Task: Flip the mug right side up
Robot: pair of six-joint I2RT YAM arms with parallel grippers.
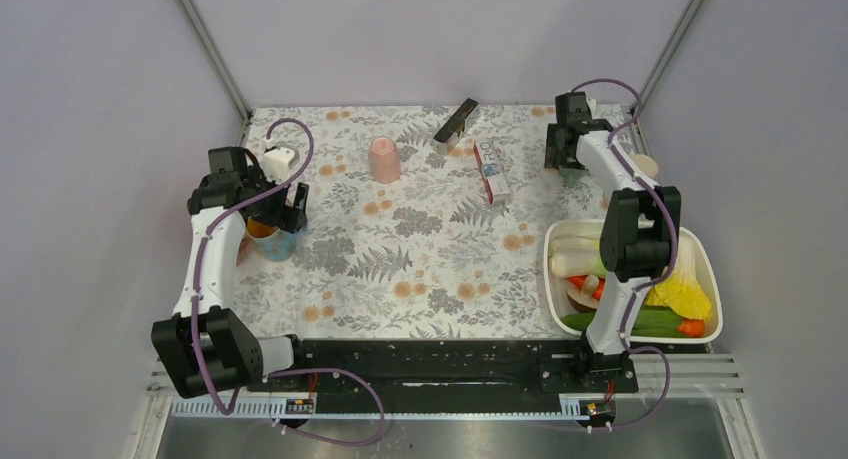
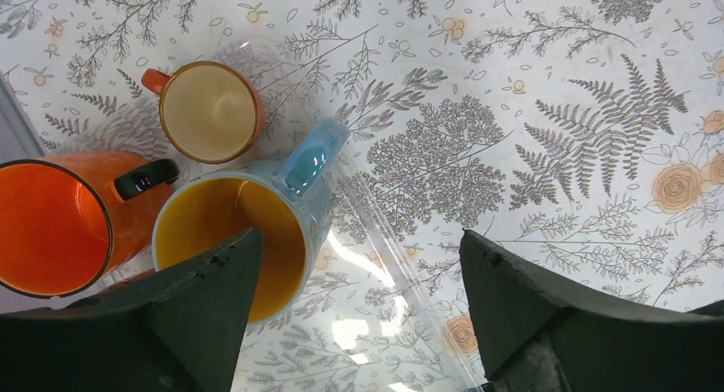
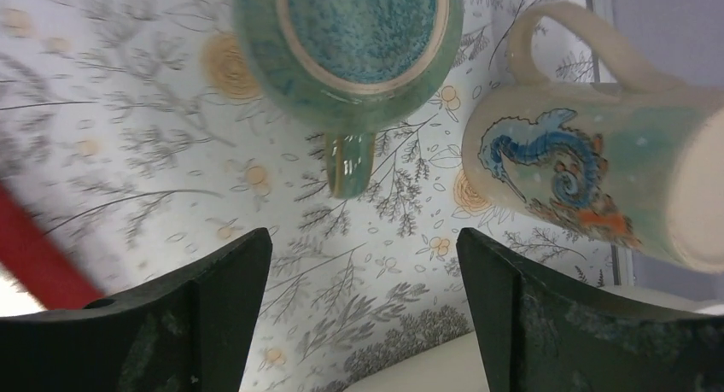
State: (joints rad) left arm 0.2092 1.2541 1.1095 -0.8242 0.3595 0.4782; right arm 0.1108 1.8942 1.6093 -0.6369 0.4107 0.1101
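My right pincer (image 3: 363,247) is spread wide with nothing between its fingers. The teal mug (image 3: 350,33) sits just ahead of it on the bench (image 3: 128,153), resting on its rim with the glazed foot ring facing up at the wrist camera. I judge this is the one to flip. Its handle (image 3: 350,166) points straight back toward the pincer, about on the centreline between the two fingers. So the mug's body axis stands vertical and the handle runs along my line of approach. Off to the pincer's right, near the teal mug but apart from it, a cream seahorse mug (image 3: 589,170) appears to stand upside down. My left pincer (image 2: 359,238) is also spread, far across the bench above an upright blue-handled mug (image 2: 213,221), so the right arm is clearly the nearer one.
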